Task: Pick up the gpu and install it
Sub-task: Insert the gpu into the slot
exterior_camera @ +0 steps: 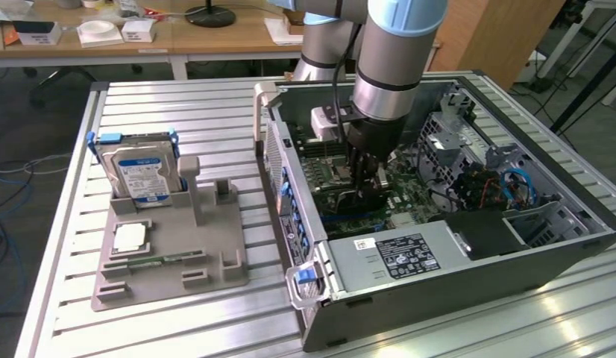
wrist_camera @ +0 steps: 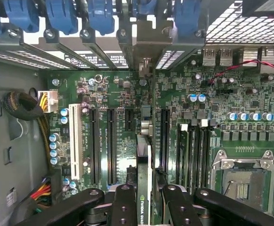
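Note:
My gripper (exterior_camera: pixel 362 186) reaches down into the open computer case (exterior_camera: pixel 547 257), just above the green motherboard (exterior_camera: pixel 412 195). In the wrist view the gripper (wrist_camera: pixel 145 209) is shut on the gpu (wrist_camera: pixel 144 155), a thin dark card seen edge-on, with a black finger (wrist_camera: pixel 124 202) on each side. The card runs from the fingers over the black expansion slots (wrist_camera: pixel 111 146) to its metal bracket end (wrist_camera: pixel 144 47) at the case's rear wall. Whether its edge sits in a slot I cannot tell.
Blue slot latches (wrist_camera: pixel 61 16) line the rear wall. A white slot (wrist_camera: pixel 74 141), a cable bundle (wrist_camera: pixel 26 108) and the CPU socket (wrist_camera: pixel 243 181) surround the card. Outside the case, a hard drive (exterior_camera: pixel 141 173) stands in a grey fixture (exterior_camera: pixel 168 257). The power supply (exterior_camera: pixel 408 253) fills the case's near end.

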Robot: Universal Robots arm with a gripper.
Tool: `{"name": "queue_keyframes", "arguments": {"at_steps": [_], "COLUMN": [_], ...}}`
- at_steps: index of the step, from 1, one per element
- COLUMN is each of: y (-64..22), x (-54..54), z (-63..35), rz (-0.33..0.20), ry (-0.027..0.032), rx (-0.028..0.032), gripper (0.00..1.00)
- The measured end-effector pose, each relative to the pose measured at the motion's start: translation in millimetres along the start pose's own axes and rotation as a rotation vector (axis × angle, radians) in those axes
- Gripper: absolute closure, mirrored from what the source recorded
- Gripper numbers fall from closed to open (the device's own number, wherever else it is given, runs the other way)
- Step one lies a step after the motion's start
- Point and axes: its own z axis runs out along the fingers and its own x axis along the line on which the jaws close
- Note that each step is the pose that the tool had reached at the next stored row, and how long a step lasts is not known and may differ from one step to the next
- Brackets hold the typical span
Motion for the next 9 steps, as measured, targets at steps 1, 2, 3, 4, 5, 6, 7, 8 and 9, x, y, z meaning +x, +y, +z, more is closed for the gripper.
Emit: {"name": "queue_keyframes", "arguments": {"at_steps": [1,2,3,4,5,6,7,8,9], "y": [0.0,0.0,0.0,0.0,0.0,0.1,0.1,0.2,0.2], "x": [0.0,-0.1,-0.1,-0.1,-0.1,-0.1,-0.1,-0.1,-0.1], "z": [0.3,1.1,2.2,3.4,4.1,4.6,5.0,5.1,5.1], "rz": [0.000,0.000,0.000,0.000,0.000,0.000,0.000,0.000,0.000], "ry": [-0.0001,-0.0002,-0.0003,-0.0006,-0.0003,-0.0005,-0.0001,-0.0001,-0.0002], "rx": [0.0000,0.0001,0.0004,0.0006,0.0002,0.0001,0.0000,0.0000,0.0000], "gripper": [0.74,0.74,0.74,0.74,0.74,0.74,0.74,0.74,0.74]}}
